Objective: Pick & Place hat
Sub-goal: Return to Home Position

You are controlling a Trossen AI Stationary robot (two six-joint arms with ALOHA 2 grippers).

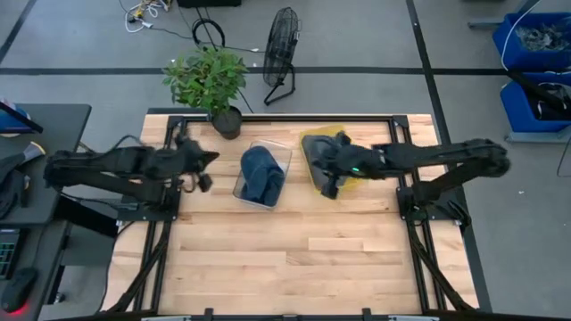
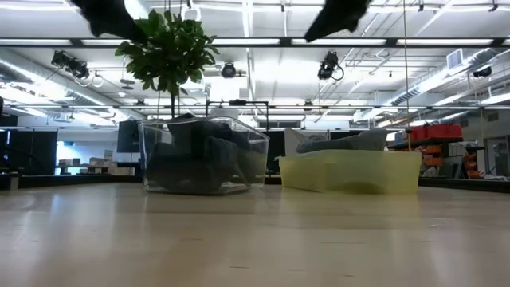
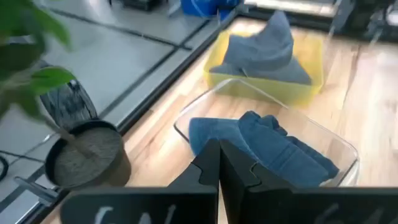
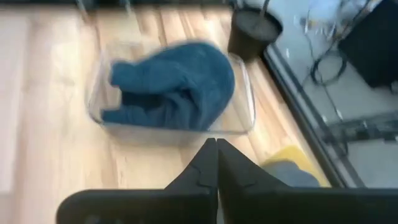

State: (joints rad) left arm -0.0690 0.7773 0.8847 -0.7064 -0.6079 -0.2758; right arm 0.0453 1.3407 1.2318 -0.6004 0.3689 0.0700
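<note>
A blue hat [image 1: 261, 173] lies crumpled in a clear plastic bin [image 1: 265, 148] at the table's far middle; it also shows in the left wrist view [image 3: 267, 146] and the right wrist view [image 4: 177, 84]. A grey hat [image 3: 267, 53] lies in a yellow bin [image 1: 314, 143] to the right of it. My left gripper [image 1: 202, 172] hangs shut above the table, left of the clear bin [image 3: 273, 106]. My right gripper [image 1: 330, 185] hangs shut over the near edge of the yellow bin [image 4: 289, 157]. Neither gripper holds anything.
A potted plant [image 1: 212, 85] stands at the table's far edge, just beyond the left gripper, its pot [image 3: 87, 155] close to the clear bin's corner. A fan [image 1: 281, 53] stands on the floor behind the table. The near half of the wooden table [image 1: 294, 259] is bare.
</note>
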